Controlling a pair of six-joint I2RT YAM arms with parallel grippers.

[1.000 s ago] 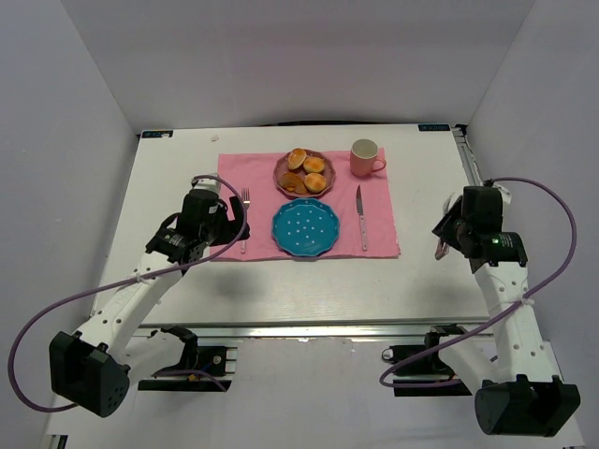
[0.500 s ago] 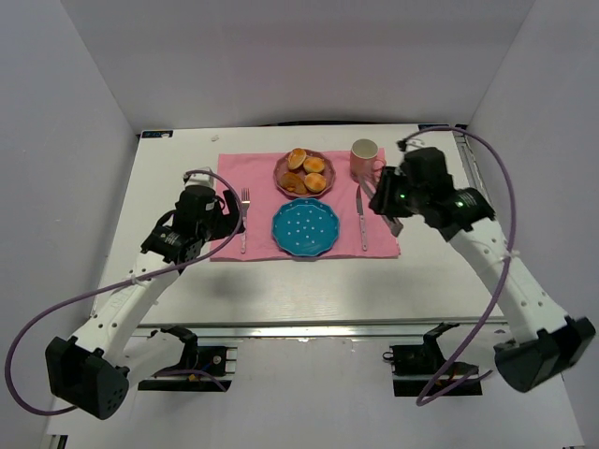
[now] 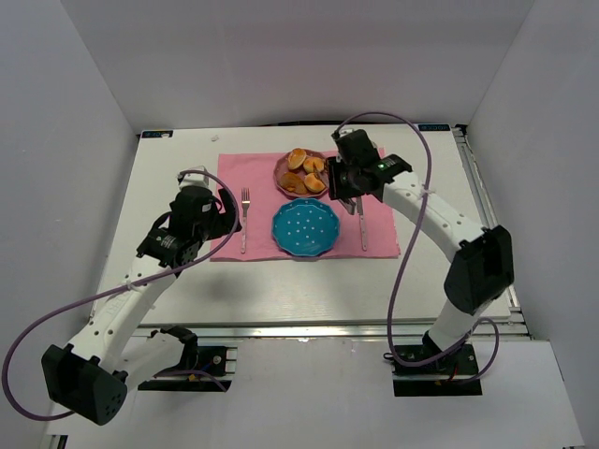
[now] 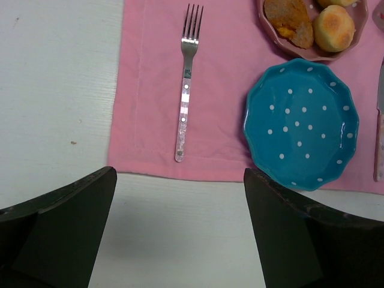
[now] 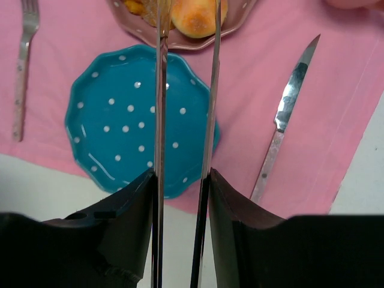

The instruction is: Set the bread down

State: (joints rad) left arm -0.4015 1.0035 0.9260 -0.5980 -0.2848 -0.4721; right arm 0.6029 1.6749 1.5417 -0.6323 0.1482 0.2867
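Several golden buns of bread (image 3: pixel 314 166) lie on a pink plate (image 3: pixel 283 166) at the back of the pink mat. My right gripper (image 3: pixel 341 183) hangs just right of that plate, shut on a pair of metal tongs (image 5: pixel 159 90). In the right wrist view the two tong arms run forward from the gripper (image 5: pixel 180 174) over the blue plate's far edge to either side of one bun (image 5: pixel 192 15); their tips are cut off by the frame's top. My left gripper (image 4: pixel 180 228) is open over bare table in front of the mat.
An empty blue dotted plate (image 3: pixel 306 227) sits in front of the pink plate. A fork (image 3: pixel 245 220) lies to its left and a knife (image 3: pixel 361 224) to its right. A darker flat brown piece (image 4: pixel 288 18) shares the pink plate. White walls surround the table.
My right arm has swung from the table's right edge leftward across the mat to the pink plate, carrying the tongs. The left arm has shifted only slightly.
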